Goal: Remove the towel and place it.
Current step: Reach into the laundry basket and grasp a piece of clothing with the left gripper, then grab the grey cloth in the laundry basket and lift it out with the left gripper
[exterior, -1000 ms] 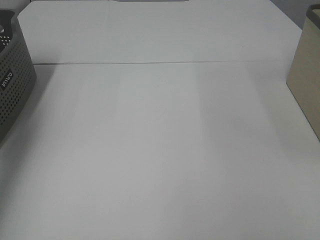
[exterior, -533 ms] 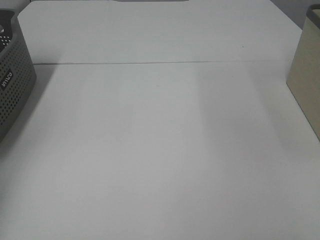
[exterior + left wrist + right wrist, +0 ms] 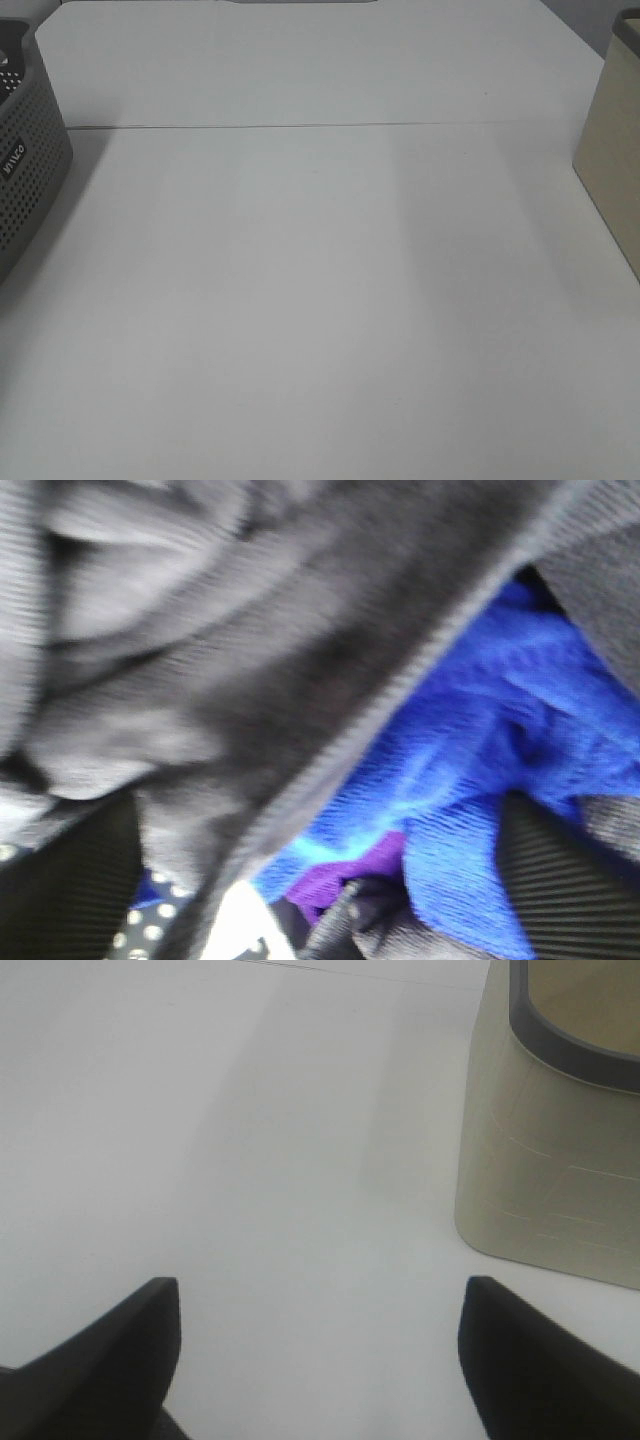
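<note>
The towel, dark charcoal terry with a hemmed edge, fills most of the left wrist view, crumpled and very close. My left gripper is pushed down into the cloth. Its dark fingers stand wide apart at the frame's edges, with folds of fabric lying between them. A perforated wall of the grey basket shows under the towel. The basket stands at the table's left edge in the high view, where neither arm shows. My right gripper hangs open over bare white table.
A bright blue cloth and a purple cloth lie beside and under the towel. A beige bin stands at the table's right edge, just ahead of the right gripper in the right wrist view. A seam crosses the white table.
</note>
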Controlling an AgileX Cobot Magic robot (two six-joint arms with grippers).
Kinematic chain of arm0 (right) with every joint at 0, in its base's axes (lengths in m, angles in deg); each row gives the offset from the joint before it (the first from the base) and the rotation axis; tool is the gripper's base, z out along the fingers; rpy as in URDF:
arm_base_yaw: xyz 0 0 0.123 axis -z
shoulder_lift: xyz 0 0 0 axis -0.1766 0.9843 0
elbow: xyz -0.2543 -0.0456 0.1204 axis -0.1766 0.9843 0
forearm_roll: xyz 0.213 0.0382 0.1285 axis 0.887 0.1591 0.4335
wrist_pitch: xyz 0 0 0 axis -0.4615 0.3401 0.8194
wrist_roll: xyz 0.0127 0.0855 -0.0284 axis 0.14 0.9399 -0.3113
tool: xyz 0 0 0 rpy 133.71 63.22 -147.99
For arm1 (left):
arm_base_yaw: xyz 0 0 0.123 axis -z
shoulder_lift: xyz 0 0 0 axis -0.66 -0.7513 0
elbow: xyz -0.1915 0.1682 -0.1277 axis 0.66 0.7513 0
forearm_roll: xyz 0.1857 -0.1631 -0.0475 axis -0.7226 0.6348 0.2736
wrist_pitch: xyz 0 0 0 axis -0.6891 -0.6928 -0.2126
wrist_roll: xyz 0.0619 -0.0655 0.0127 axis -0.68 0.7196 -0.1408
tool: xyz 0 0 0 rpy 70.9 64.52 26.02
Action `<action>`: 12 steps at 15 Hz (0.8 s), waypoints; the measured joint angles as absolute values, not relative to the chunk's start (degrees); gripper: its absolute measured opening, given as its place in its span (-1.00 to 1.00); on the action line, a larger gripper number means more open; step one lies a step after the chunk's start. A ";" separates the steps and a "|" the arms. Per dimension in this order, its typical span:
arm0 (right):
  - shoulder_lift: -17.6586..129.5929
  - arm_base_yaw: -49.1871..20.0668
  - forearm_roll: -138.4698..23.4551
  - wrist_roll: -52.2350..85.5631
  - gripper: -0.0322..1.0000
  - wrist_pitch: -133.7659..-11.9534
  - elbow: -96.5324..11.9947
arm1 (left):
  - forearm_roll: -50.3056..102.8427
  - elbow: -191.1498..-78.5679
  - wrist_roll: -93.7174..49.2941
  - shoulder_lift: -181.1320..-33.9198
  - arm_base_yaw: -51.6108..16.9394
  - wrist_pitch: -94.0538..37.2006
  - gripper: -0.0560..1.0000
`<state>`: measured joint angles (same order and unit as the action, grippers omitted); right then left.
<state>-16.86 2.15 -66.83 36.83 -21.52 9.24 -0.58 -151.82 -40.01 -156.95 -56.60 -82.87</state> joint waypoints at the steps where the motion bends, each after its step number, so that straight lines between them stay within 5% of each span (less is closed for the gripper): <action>1: -16.86 2.15 -66.83 36.83 0.51 -21.52 9.24 | -0.58 -151.99 -40.01 -156.95 -56.60 -82.76 0.31; 4: -16.86 2.15 -66.83 36.83 0.51 -21.52 9.24 | -2.47 -152.27 -39.83 -156.90 -56.60 -82.58 -0.51; 6: -16.86 2.15 -66.83 36.83 0.51 -21.52 9.24 | -3.73 -152.27 -39.32 -156.90 -56.60 -82.58 -0.73; 12: -16.86 2.15 -66.83 36.83 0.51 -21.52 9.24 | -3.79 -152.27 -36.05 -156.09 -56.60 -84.42 -0.89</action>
<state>-16.86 2.15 -66.83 36.83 -21.52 9.24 -3.79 -152.27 -36.05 -156.09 -56.60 -84.42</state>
